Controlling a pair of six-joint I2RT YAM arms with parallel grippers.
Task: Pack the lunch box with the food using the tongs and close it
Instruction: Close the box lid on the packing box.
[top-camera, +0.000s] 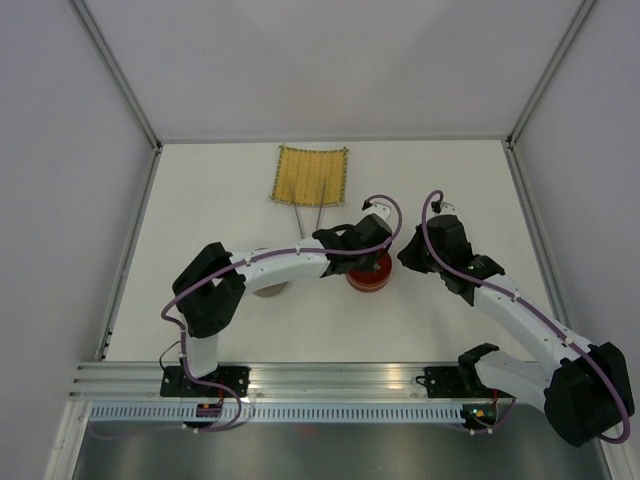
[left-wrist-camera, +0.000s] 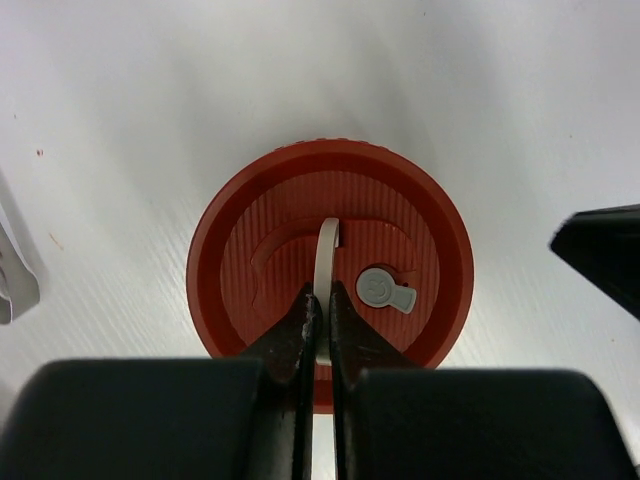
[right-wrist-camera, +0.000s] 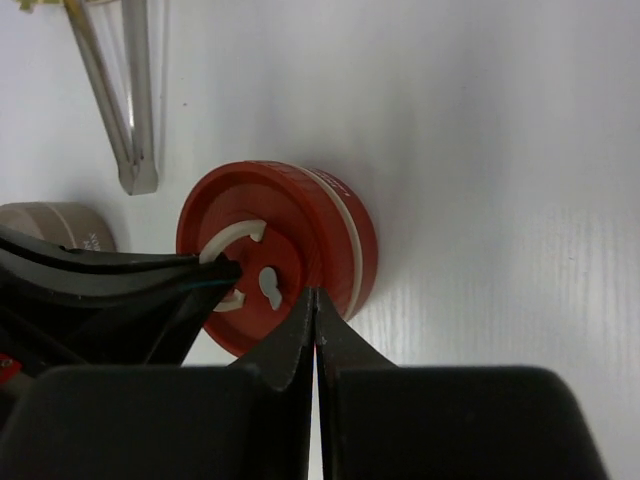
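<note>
You've one red lunch box (left-wrist-camera: 425, 235), your left pincer (left-wrist-camera: 320, 302) clamped on its white handle (left-wrist-camera: 326, 250), right pincer (right-wrist-camera: 316, 300) closed empty beside it; one tongs (right-wrist-camera: 137, 172), one mat (top-camera: 312, 175).

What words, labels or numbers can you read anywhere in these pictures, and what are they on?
Nothing can be read for certain.
beige tin: small dark print on its side, too blurred to read.
grey tab on the red lid: a faint raised mark, too small to read.
</note>
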